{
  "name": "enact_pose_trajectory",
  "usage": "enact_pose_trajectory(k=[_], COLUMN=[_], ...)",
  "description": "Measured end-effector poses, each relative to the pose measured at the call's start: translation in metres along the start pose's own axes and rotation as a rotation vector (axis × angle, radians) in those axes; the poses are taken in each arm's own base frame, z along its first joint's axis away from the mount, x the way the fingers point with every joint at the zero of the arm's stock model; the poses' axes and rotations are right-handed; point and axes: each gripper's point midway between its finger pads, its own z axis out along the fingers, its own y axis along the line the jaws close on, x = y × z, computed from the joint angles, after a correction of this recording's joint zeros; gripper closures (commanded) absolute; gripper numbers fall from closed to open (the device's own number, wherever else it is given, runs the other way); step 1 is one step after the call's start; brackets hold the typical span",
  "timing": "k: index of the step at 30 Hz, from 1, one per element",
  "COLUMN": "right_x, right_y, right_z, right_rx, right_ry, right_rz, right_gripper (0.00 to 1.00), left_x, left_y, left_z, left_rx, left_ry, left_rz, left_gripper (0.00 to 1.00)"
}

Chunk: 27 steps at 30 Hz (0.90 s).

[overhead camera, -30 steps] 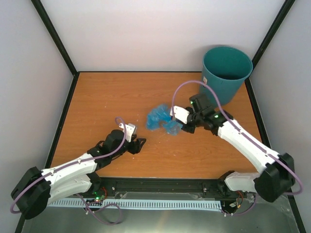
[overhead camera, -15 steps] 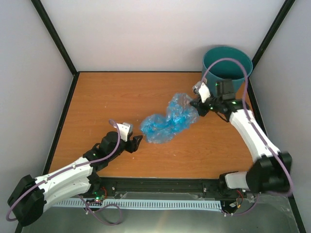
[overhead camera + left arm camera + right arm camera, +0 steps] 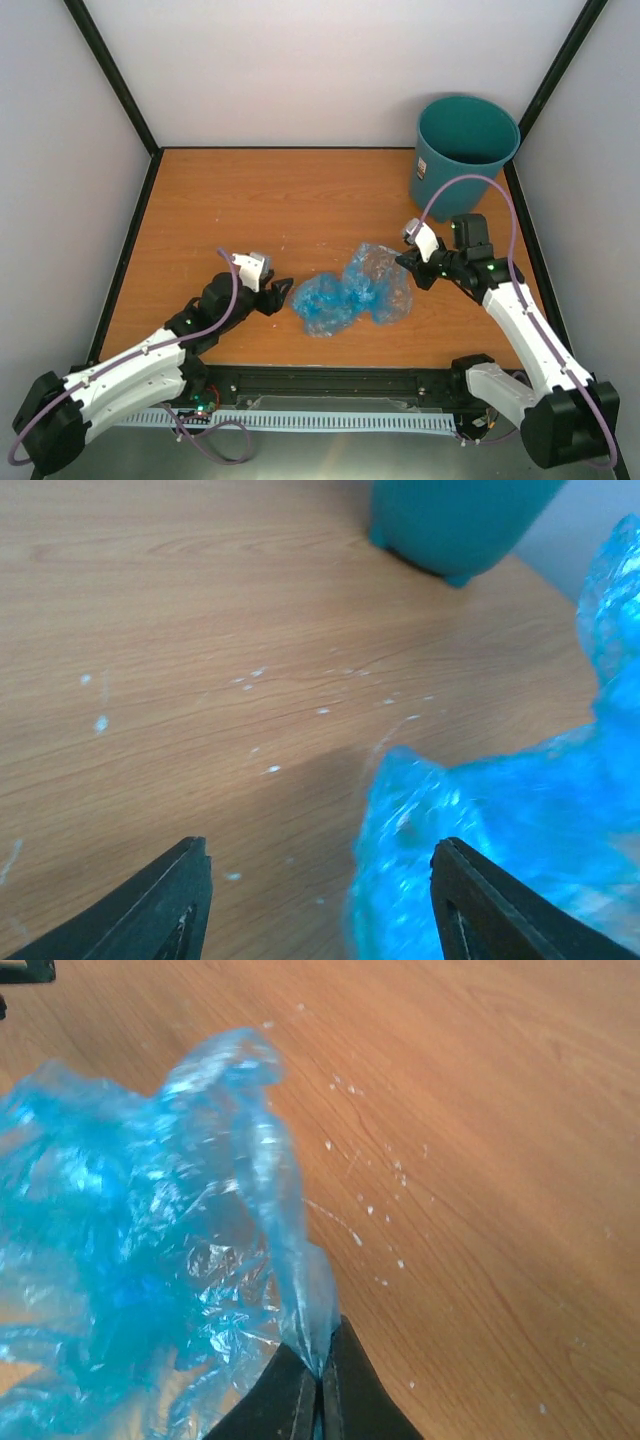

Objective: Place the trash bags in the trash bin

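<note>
1. Top external view: trash bag (image 3: 350,295), light-blue translucent film, crumpled on the wooden table (image 3: 230,200) at front centre, between the two grippers. Dark teal trash bin (image 3: 465,150) upright at the far right corner, well apart from the bag. Right gripper (image 3: 408,266) at the bag's right edge, clamped on a fold of film. Left gripper (image 3: 284,292) low over the table just left of the bag, fingers parted, nothing held (contact with the film not clear from this height)

2. Left wrist view: left gripper (image 3: 320,850) with two dark fingers (image 3: 175,905) spread wide, mostly bare table (image 3: 200,630) between them. Trash bag (image 3: 500,820) filling the lower right, its glossy edge reaching into the gap on the right-hand side, not clamped. Base of the trash bin (image 3: 450,520) at the top edge, beyond the bag. Scattered white specks (image 3: 100,723) on the wood

3. Right wrist view: right gripper (image 3: 320,1385) with fingers (image 3: 285,1405) pressed together to a thin seam, pinching a twisted corner of the trash bag (image 3: 150,1260). Remainder of the film billowing to the left, wrinkled and glossy, over the table (image 3: 500,1160)
</note>
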Motion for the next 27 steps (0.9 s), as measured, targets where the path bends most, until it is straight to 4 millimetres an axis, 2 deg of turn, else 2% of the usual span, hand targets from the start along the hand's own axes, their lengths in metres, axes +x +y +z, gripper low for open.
enact_pose_trajectory(k=[4, 7, 9, 11, 14, 17, 22, 25, 27], right_x=[-0.013, -0.020, -0.022, -0.025, -0.026, -0.027, -0.025, -0.025, -0.024], right_y=[0.009, 0.017, 0.021, 0.022, 0.022, 0.021, 0.020, 0.019, 0.019], right_z=[-0.011, -0.016, -0.020, -0.023, -0.026, -0.026, -0.024, -0.024, -0.023], right_rx=[-0.005, -0.031, -0.039, -0.031, -0.016, -0.011, -0.007, -0.001, -0.002], right_ry=[-0.074, -0.116, -0.135, -0.154, -0.169, -0.171, -0.166, -0.164, -0.161], right_rz=[-0.046, -0.073, -0.084, -0.095, -0.109, -0.111, -0.109, -0.109, -0.107], right_gripper=[0.97, 0.97, 0.97, 0.97, 0.97, 0.97, 0.97, 0.97, 0.97], left_x=[-0.008, -0.018, -0.025, -0.027, -0.015, 0.005, 0.031, 0.026, 0.012], left_y=[-0.029, -0.062, -0.091, -0.118, -0.145, -0.159, -0.175, -0.186, -0.194], left_z=[-0.009, -0.017, -0.028, -0.041, -0.053, -0.050, -0.036, -0.030, -0.021], left_rx=[0.150, 0.292, 0.413, 0.538, 0.661, 0.692, 0.696, 0.701, 0.695], left_ry=[0.007, 0.040, 0.056, 0.077, 0.142, 0.239, 0.352, 0.353, 0.322], left_rz=[-0.023, -0.042, -0.042, -0.035, -0.036, -0.071, -0.156, -0.202, -0.253], left_gripper=[0.47, 0.52, 0.49, 0.41, 0.32, 0.25, 0.25, 0.27, 0.27])
